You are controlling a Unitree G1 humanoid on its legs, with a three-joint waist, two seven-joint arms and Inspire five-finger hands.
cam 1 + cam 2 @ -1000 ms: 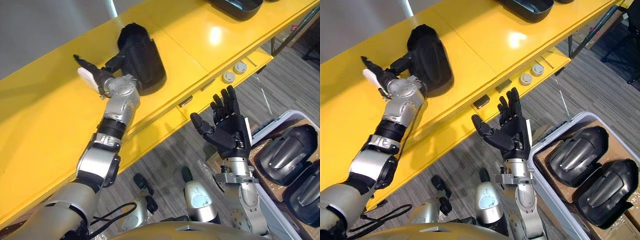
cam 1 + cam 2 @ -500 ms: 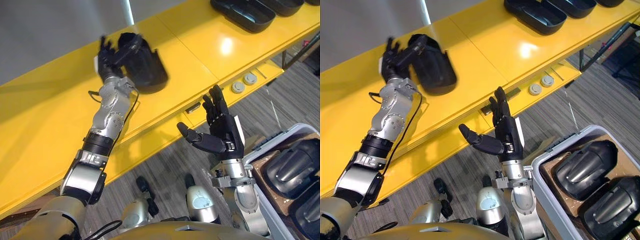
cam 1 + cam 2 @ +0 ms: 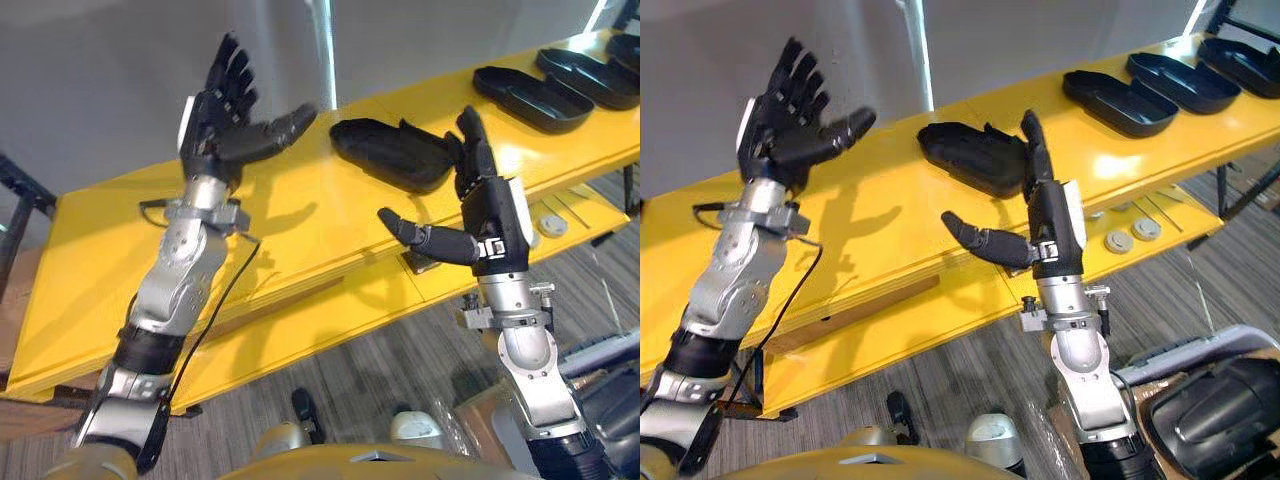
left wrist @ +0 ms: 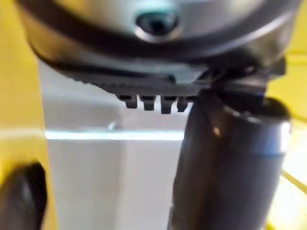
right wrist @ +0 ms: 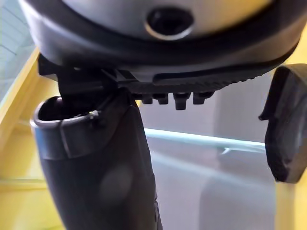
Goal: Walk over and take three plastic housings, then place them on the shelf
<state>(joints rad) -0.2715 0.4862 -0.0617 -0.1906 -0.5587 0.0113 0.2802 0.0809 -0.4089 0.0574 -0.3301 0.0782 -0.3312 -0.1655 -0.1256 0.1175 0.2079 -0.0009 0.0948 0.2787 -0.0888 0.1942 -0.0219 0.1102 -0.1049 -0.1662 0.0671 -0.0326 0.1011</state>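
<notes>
Both of my robot hands are up in the air and empty. My left robot hand (image 3: 222,112) is lifted above the yellow shelf (image 3: 300,225) with its fingers spread straight and its thumb out to the side. My right robot hand (image 3: 1045,215) stands in front of the shelf edge, also released, fingers pointing up. I judge that I hold them high and loose like this so they stay clear of what lies on the shelf.

The task's things are on that shelf, not in my grasp. The nearest plastic housing (image 3: 968,160) lies just behind my right fingers. A row of three more housings (image 3: 1120,100) runs further along, hollow side up and next to each other, which lets them rest steady. That makes four that I can count on the shelf.

Two further housings sit in the grey bin (image 3: 1200,342) by my right side. Two round discs (image 3: 1118,241) rest on the lower ledge.
</notes>
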